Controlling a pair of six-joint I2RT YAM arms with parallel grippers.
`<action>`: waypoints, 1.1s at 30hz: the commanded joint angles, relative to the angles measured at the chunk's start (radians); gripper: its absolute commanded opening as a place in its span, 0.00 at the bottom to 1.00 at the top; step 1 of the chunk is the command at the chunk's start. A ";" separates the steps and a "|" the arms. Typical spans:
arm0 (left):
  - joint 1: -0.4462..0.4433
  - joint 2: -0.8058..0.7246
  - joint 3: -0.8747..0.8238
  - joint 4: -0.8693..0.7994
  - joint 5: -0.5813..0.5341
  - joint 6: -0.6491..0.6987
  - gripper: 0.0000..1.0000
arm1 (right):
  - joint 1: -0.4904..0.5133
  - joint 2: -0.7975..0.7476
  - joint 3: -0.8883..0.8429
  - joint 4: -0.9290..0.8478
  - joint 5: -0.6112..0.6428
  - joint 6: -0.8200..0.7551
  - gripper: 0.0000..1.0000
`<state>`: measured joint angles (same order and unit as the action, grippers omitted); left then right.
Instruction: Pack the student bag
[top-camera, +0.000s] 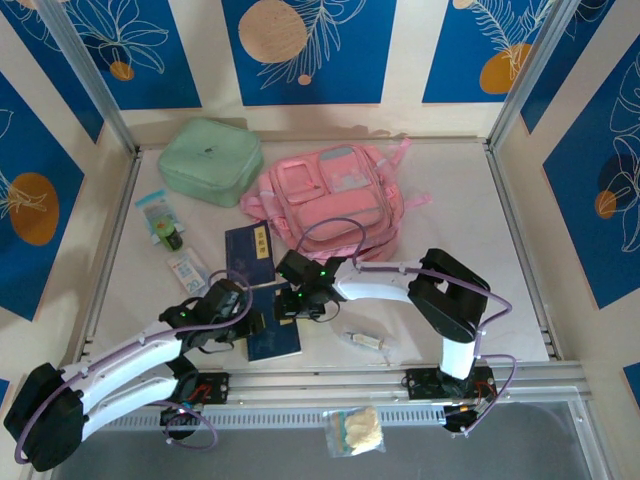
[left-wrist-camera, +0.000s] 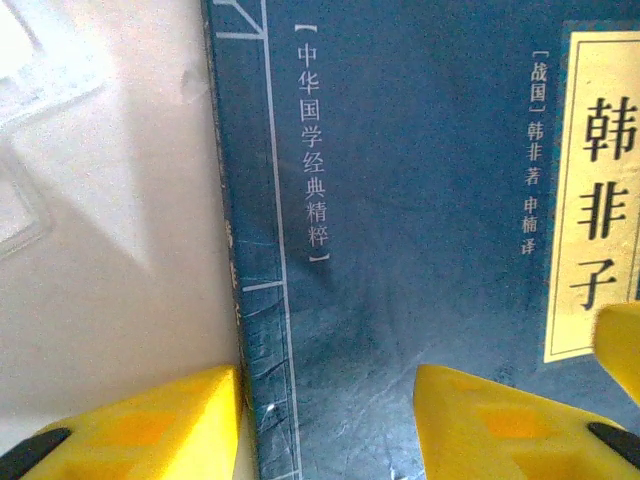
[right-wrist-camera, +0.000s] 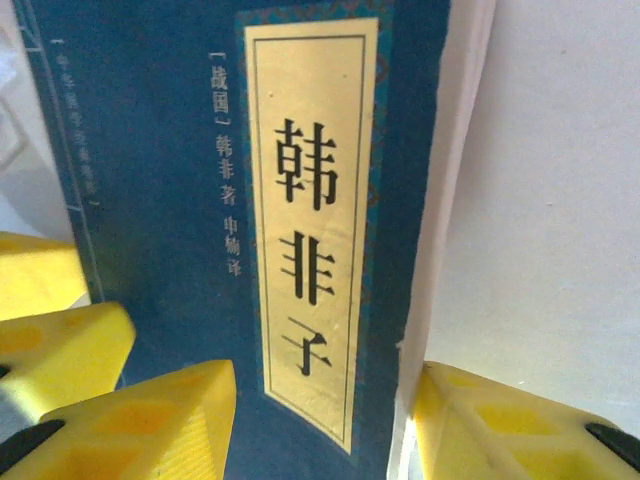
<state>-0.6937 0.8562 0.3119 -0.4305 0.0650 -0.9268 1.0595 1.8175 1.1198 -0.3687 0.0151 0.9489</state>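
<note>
The student bag (top-camera: 330, 195), a pink backpack, lies flat at the back middle of the table. A dark blue book (top-camera: 250, 255) with a cream title panel lies in front of it. My left gripper (top-camera: 243, 300) (left-wrist-camera: 328, 388) is open over the book's (left-wrist-camera: 420, 200) spine edge. One yellow finger (left-wrist-camera: 150, 425) is on the table beside the spine, the other on the cover. My right gripper (top-camera: 297, 287) (right-wrist-camera: 325, 388) is open over the book's (right-wrist-camera: 160, 180) page edge, one finger (right-wrist-camera: 150, 420) on the cover and one outside the pages.
A mint-green zip case (top-camera: 210, 160) lies at the back left. A small packet (top-camera: 155, 208), a green bottle (top-camera: 173, 238) and a white packet (top-camera: 188, 270) sit left of the book. A second dark blue cover (top-camera: 275, 342) and a clear packet (top-camera: 365, 342) lie near the front rail.
</note>
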 joint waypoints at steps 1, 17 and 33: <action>0.006 -0.002 -0.013 -0.026 -0.032 0.001 0.48 | 0.009 -0.056 0.045 -0.027 -0.032 -0.015 0.49; 0.006 0.004 0.002 -0.024 -0.037 0.019 0.48 | 0.007 -0.069 0.037 -0.017 -0.059 -0.021 0.31; 0.006 -0.050 0.029 -0.069 -0.044 0.026 0.50 | 0.013 -0.147 -0.012 0.011 -0.052 -0.022 0.03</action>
<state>-0.6937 0.8257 0.3134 -0.4522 0.0433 -0.9146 1.0626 1.7264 1.1316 -0.3836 -0.0078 0.9253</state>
